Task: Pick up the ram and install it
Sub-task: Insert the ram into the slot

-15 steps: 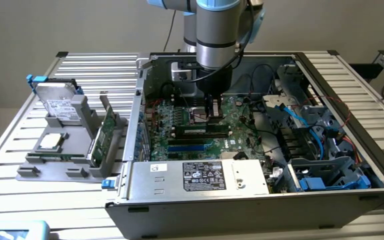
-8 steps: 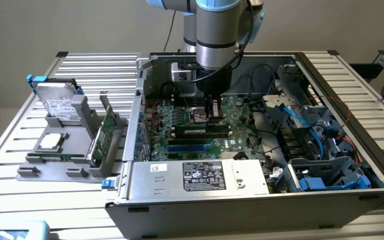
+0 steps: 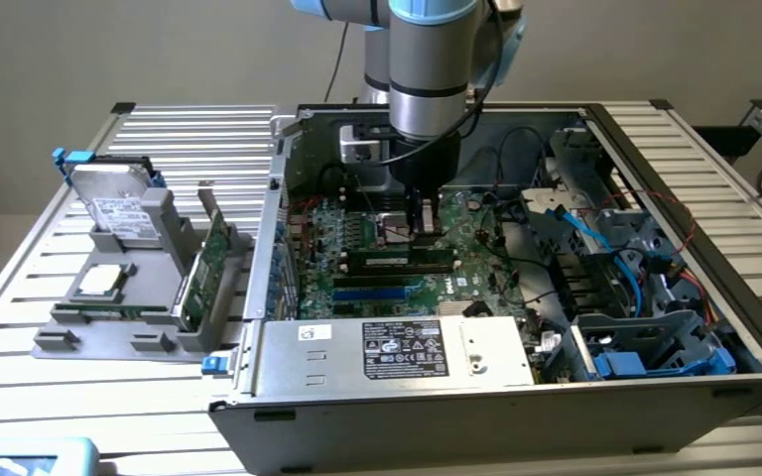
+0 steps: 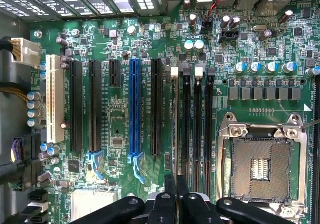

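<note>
Inside the open computer case [image 3: 270,248], over the motherboard [image 3: 354,233]: my claw [image 3: 421,235] hangs straight down from the arm, tips low over the board.

Claw state: narrow. In the wrist view my two fingers [image 4: 170,191] sit pressed close side by side, lined up with the end of the first of the memory slots [image 4: 192,129].

Task thing: the ram [image 3: 401,260] stands on its long edge along a memory slot, running toward the exterior view's left and right. Dark chips show on its near face. It is just on the near side of my fingertips. The blue slot [image 3: 374,290] lies just nearer than it. I cannot tell whether my tips touch its top edge, nor whether it is pushed fully home.

Board notes, wrist view: a white slot [image 4: 54,104], several black slots and the blue one stand in a row. The memory slots come next, with pale latches at their ends. An open CPU socket [image 4: 260,164] follows, its pins bare inside a metal frame.

Surroundings, exterior view: a power supply [image 3: 315,372] with a labelled face fills the near side of the case. Blue cables [image 3: 626,268] run through the drive bay on the exterior view's right.

Outside the case, on the slatted table [image 3: 11,297] to the exterior view's left, a grey fixture [image 3: 103,342] holds a hard drive [image 3: 116,208] upright, a processor chip [image 3: 103,280] lying flat, and a green expansion card [image 3: 202,273] on edge.
</note>
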